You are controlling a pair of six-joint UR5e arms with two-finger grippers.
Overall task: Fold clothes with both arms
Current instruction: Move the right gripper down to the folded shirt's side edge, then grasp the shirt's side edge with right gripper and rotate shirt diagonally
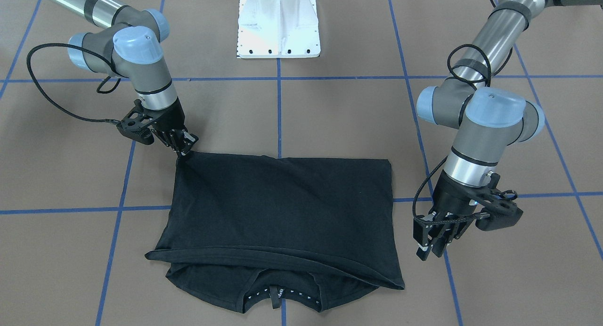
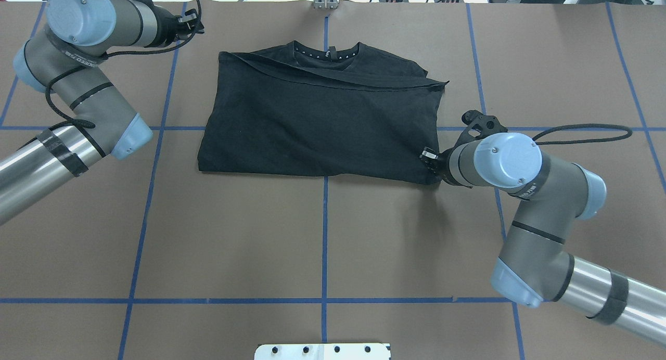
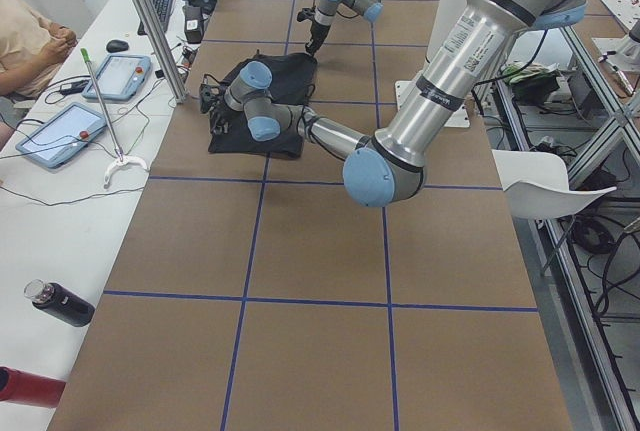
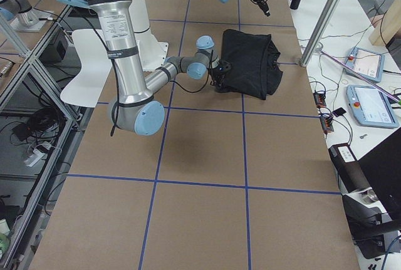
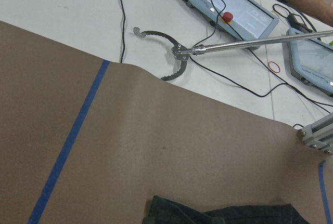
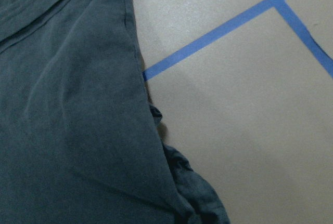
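Note:
The black T-shirt (image 1: pixel 282 208) lies folded on the brown table, plain side up, its collar (image 1: pixel 278 297) at the far edge from the robot; it also shows in the overhead view (image 2: pixel 317 126). My right gripper (image 1: pixel 185 148) is down at the shirt's near corner and looks shut on that corner, which is drawn to a point; it also shows in the overhead view (image 2: pixel 429 159). The right wrist view shows the shirt's edge and bunched cloth (image 6: pixel 67 130). My left gripper (image 1: pixel 433 246) hangs open and empty beside the shirt's other side, apart from it.
The white pedestal base (image 1: pixel 278 29) stands at the robot's side. Blue tape lines (image 2: pixel 324 235) cross the table. Past the far edge lie tablets (image 5: pixel 229 5), a grabber tool (image 5: pixel 171 57) and cables. Bottles (image 3: pixel 60 303) stand on the side bench.

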